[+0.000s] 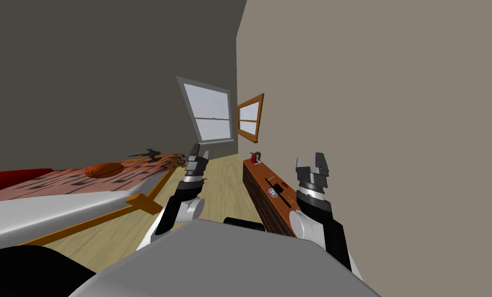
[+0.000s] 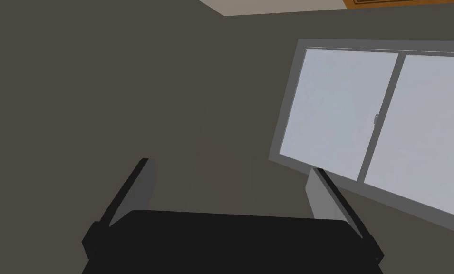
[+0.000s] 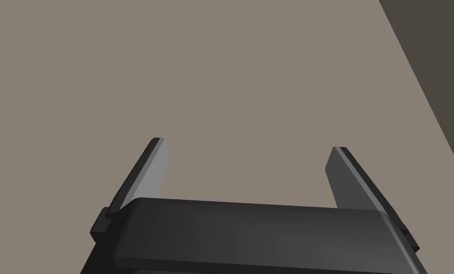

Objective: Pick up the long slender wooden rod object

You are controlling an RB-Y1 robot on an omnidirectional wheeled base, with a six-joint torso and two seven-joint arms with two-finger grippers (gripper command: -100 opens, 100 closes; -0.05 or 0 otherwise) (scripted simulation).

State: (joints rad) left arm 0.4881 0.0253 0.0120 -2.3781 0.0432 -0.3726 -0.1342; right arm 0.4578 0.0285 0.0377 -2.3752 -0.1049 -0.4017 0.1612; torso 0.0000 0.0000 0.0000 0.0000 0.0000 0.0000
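At right, cabinet (image 1: 260,207): long, low and brown, standing against the beige wall with its top running away from the robot.
Rod (image 1: 280,192): a thin dark strip lying lengthwise on the cabinet top, just beside the disc; its material cannot be told.
Disc (image 1: 273,194): small and shiny, flat on the cabinet top on the side of the rod toward the room.
Red object (image 1: 253,159): small, at the far end of the cabinet top, well apart from the rod.
Right gripper (image 1: 311,162): raised above the near end of the cabinet and pointing upward; its fingers (image 3: 149,171) stand wide apart with nothing between them.
Left gripper (image 1: 199,150): raised over the floor (image 1: 224,191) between bed and cabinet; its fingers (image 2: 138,190) are likewise spread wide and hold nothing.
Bed (image 1: 59,206): at left, with a patterned orange and dark cover.
Ball (image 1: 104,169): orange, resting on the bed cover.
Dark model (image 1: 149,153): small and aeroplane-like, at the bed's far end.
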